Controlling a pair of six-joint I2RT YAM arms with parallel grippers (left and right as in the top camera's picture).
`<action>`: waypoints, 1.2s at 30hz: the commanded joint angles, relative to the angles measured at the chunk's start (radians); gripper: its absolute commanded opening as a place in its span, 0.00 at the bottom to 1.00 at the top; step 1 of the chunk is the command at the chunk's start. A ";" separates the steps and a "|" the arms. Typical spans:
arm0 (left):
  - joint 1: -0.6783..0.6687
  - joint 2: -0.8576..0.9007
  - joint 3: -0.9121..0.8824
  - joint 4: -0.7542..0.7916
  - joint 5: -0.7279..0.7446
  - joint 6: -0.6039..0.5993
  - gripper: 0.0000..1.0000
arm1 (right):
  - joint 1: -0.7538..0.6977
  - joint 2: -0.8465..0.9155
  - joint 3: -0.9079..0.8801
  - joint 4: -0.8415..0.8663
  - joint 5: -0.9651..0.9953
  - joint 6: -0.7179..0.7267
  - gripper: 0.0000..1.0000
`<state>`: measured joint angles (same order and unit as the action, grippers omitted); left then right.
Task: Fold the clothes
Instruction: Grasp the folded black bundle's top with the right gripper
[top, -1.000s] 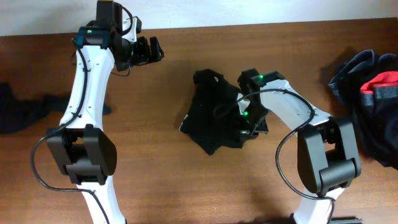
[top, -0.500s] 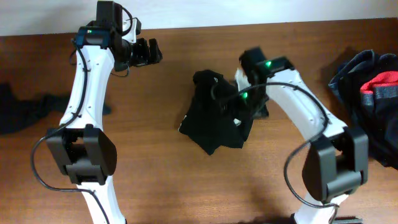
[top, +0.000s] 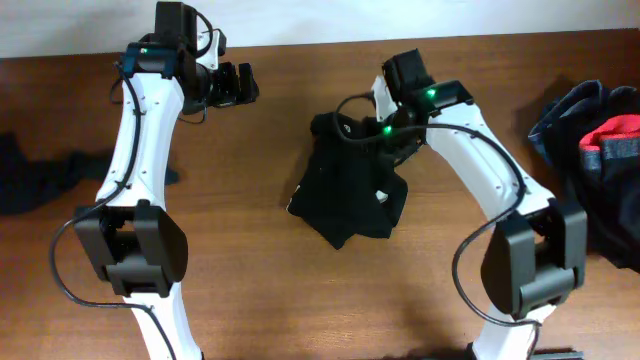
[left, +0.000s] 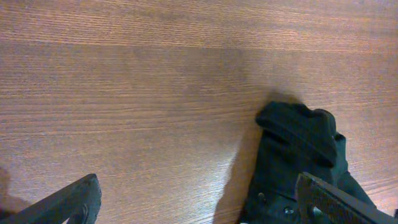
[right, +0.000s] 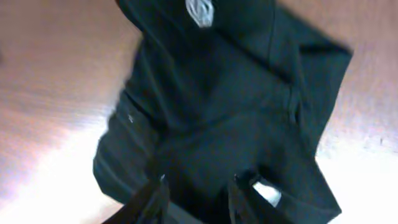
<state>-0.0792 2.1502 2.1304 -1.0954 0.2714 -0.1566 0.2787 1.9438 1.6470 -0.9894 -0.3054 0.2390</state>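
Mid-fold: right gripper (right: 200, 185) jaws closing over black garment (top: 342, 192) edge, left gripper (left: 198, 190) jaws wide, empty; next lay flap flat, release.

Garment (top: 340, 200) on table (top: 260, 300) centre; pile (top: 600, 160) right

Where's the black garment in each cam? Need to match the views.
Overhead: black garment lies crumpled mid-table, just right of centre.
Left wrist: black garment sits at lower right, cut off by the bottom edge.
Right wrist: black garment fills most of the picture.
Shared landmark: the wooden table beneath it shows in all three views.
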 joint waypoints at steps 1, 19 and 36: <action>0.001 -0.037 0.014 0.002 -0.010 0.017 0.99 | 0.005 0.000 0.005 -0.043 -0.034 -0.039 0.37; 0.001 -0.037 0.014 0.002 -0.010 0.017 0.99 | 0.067 0.004 -0.073 -0.092 -0.087 -0.127 0.25; 0.001 -0.037 0.013 -0.016 -0.016 0.032 0.99 | 0.022 0.006 -0.149 -0.120 0.070 -0.020 0.04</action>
<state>-0.0792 2.1502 2.1304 -1.1107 0.2684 -0.1490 0.3023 1.9480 1.5089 -1.1080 -0.2569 0.2016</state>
